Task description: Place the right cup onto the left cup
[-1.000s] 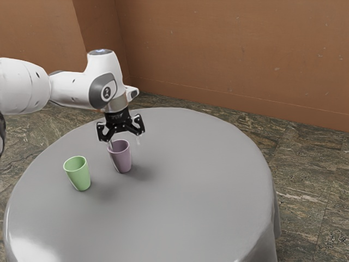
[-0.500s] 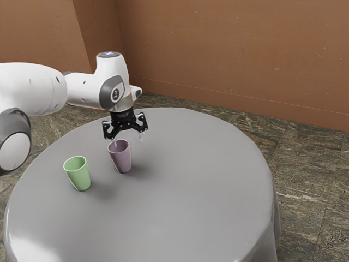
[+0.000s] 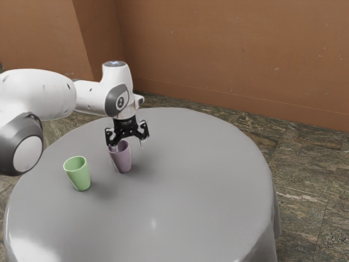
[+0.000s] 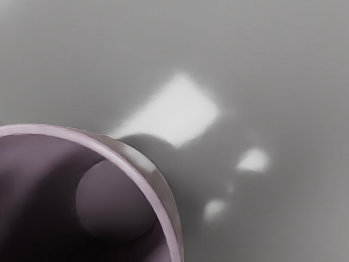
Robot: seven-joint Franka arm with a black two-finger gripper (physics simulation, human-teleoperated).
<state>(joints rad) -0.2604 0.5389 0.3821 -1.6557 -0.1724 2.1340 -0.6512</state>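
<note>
Just above the purple cup (image 3: pixel 124 161), my hand (image 3: pixel 128 146) points down with its fingers spread wide and nothing between them. One finger hangs over the cup's mouth; the other stands out past the rim, toward the exterior view's right. Whether the first tip dips below the rim I can't tell.

What the next move turns on, I judge, is this: the cup lies below me and a little toward the exterior view's left, not squarely under the middle of my grip. It stands on its base, mouth up, its long axis near upright, so I can come down along that axis. In the wrist view I look into the open mouth, with the round floor deep inside. I could lower to take the wall, one finger in and one out, or shift across and span the whole cup. Coming down without choosing might land a tip on the rim and tip it over.

The green cup (image 3: pixel 79 176) stands farther out, beyond the purple one toward the exterior view's left and apart from it, also mouth up on the round table (image 3: pixel 191 191). I take purple as the right cup, green as the left. Getting hold comes first; the lift, carry and lowering onto green remain.
</note>
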